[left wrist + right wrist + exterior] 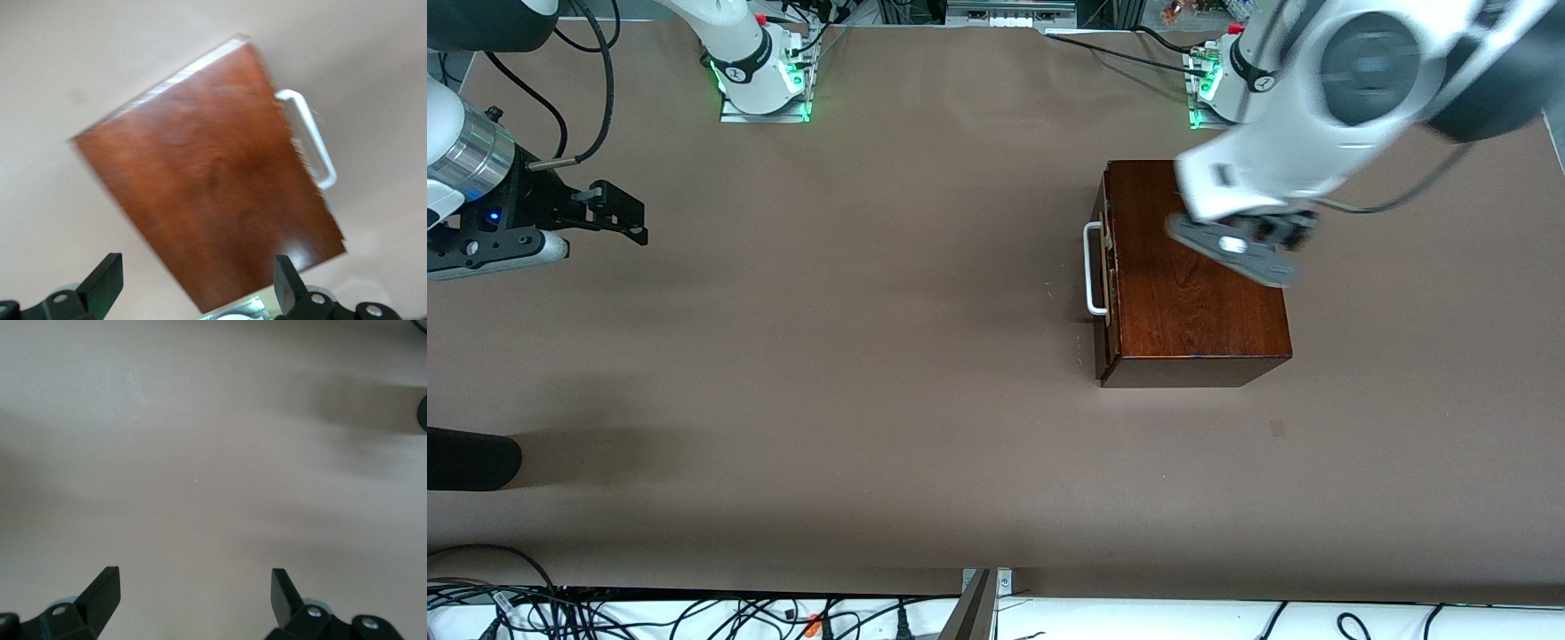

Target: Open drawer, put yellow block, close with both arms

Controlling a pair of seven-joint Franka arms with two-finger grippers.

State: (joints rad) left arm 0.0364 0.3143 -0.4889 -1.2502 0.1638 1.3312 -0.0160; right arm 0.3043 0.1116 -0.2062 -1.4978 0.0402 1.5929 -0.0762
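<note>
The drawer (1105, 276) sits in a dark reddish-brown wooden box (1196, 302) on the counter (871, 356), toward my left arm's end. Its front stands almost flush with the box, a thin pale line showing along the seam. The white bar handle (1092, 269) sticks out from that front toward my right arm's end of the counter. In my left wrist view the box lid (213, 193) fills the middle of the frame, glossy and bare, with the handle (310, 137) along one edge. The yellow block is not visible in any view.

My left fingers (1249, 244) hang in the air over the top of the box, over the part toward my bases. They are spread wide, one finger (103, 283) and the other (287, 283) well apart, and they hold nothing. They do not touch the box lid in the wrist view. My left arm (1316, 116) reaches down to the box from its base.

My right fingers (618, 213) hover over bare counter at my right arm's end, well apart from the box. They too are spread wide, with one finger (103, 593) and the other (287, 593) far from each other, and they grip nothing. Only brown counter surface (213, 467) shows under them. My right arm waits there.

A dark rounded object (471, 458) juts in at the edge of the counter at my right arm's end, nearer the front camera than my right fingers.
</note>
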